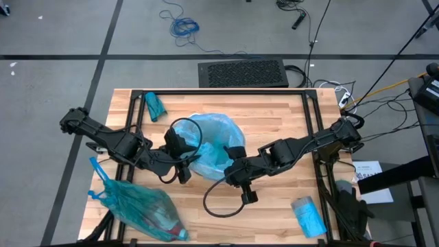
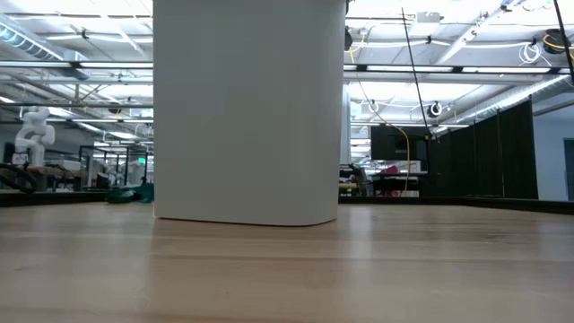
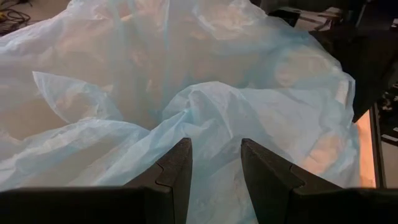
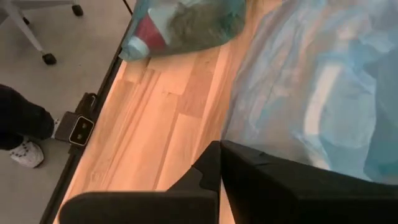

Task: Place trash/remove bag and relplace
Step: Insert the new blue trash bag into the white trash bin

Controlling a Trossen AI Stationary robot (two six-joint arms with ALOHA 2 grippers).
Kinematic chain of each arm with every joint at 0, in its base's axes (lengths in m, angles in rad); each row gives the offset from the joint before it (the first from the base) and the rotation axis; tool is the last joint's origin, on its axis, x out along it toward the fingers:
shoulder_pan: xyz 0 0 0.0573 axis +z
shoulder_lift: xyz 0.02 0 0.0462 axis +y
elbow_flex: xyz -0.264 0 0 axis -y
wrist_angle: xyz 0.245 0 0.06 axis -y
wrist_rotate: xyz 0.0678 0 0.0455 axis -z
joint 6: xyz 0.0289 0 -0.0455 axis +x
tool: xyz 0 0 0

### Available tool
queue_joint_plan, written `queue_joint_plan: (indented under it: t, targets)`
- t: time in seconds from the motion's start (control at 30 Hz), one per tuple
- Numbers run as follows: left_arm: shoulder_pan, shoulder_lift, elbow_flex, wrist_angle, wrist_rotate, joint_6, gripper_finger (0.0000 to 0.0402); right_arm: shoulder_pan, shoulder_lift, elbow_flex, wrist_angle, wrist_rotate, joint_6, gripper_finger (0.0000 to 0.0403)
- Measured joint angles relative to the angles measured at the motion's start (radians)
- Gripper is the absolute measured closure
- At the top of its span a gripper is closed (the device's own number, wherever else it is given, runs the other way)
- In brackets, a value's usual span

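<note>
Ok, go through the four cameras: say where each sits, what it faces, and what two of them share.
High: overhead, straight down on the table, both arms, the blue liner and the filled bag.
Low: table-top height, facing a white bin wall; no arm shows.
Left wrist: past the left pincer, open, onto the liner.
Right wrist: past the right pincer, shut, over liner and filled bag.
Both wrist views share the liner.

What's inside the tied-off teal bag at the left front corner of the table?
Through the teal bag a red-and-white item and greyish crumpled material show in the right wrist view. The rest of its contents are hidden by the film.
</note>
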Motion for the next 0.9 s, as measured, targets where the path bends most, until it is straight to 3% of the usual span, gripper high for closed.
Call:
queue_joint_plan:
  t: [0.27, 0.9]
  targets:
    - [0.000, 0.000, 0.000, 0.001, 0.000, 0.000, 0.0267, -0.025, -0.002, -0.038, 0.037, 0.052, 0.020, 0.0403]
    - [0.000, -0.003, 0.009, 0.021, 0.000, 0.018, 0.0267, -0.035, -0.002, -0.150, 0.112, 0.050, 0.045, 0.0403]
